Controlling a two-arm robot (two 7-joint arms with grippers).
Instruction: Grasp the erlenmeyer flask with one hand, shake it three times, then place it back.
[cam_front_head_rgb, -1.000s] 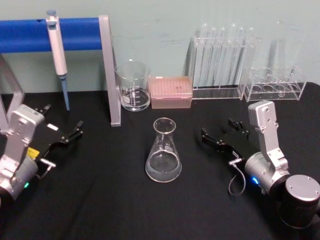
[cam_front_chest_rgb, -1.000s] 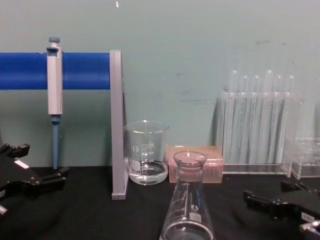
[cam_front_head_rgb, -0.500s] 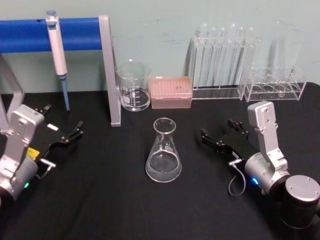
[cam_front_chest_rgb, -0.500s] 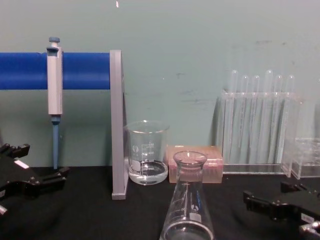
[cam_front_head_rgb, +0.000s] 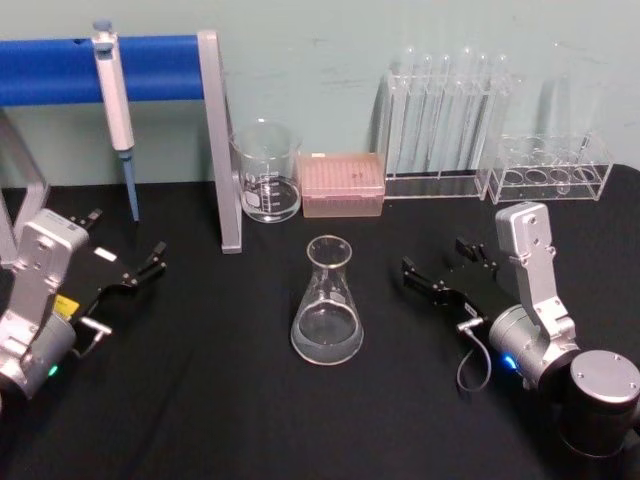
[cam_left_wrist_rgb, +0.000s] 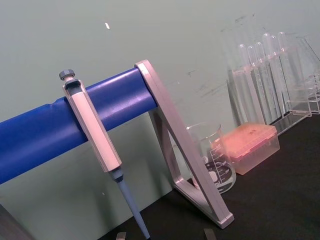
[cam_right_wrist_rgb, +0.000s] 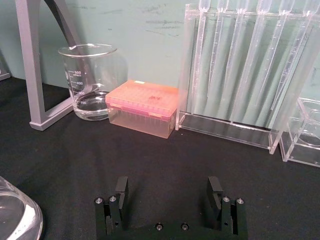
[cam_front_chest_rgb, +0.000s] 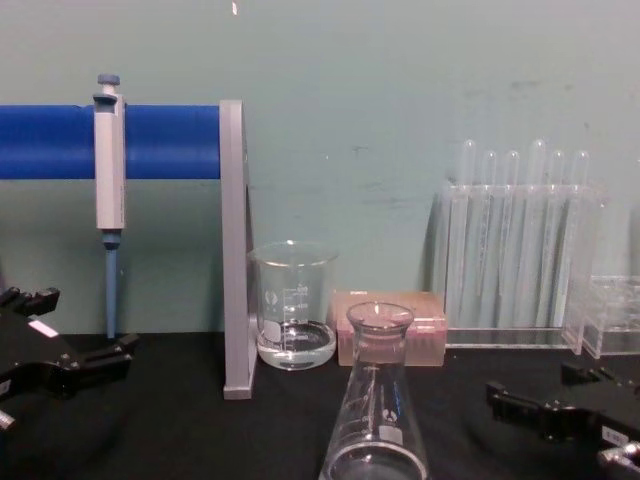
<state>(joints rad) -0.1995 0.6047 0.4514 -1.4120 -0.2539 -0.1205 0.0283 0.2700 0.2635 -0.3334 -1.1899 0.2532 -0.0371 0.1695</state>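
A black cloth-covered table (cam_front_head_rgb: 200, 400) runs up to a pale green wall (cam_front_chest_rgb: 400, 90) marked with faint scuffs and smudges. Along the table's far edge, toward its left corner, a grey metal stand (cam_front_head_rgb: 215, 140) carries a blue horizontal bar (cam_front_head_rgb: 60, 68). A small bright glint of light shows high on the wall.

table (cam_front_head_rgb: 200, 400): black cloth | on it: erlenmeyer flask (cam_front_head_rgb: 327, 300); beaker (cam_front_head_rgb: 267, 171); pink tip box (cam_front_head_rgb: 343, 184); tube racks (cam_front_head_rgb: 446, 120)

flask (cam_front_head_rgb: 327, 305) mid-table, beaker (cam_front_head_rgb: 266, 172) behind; pincers flanking
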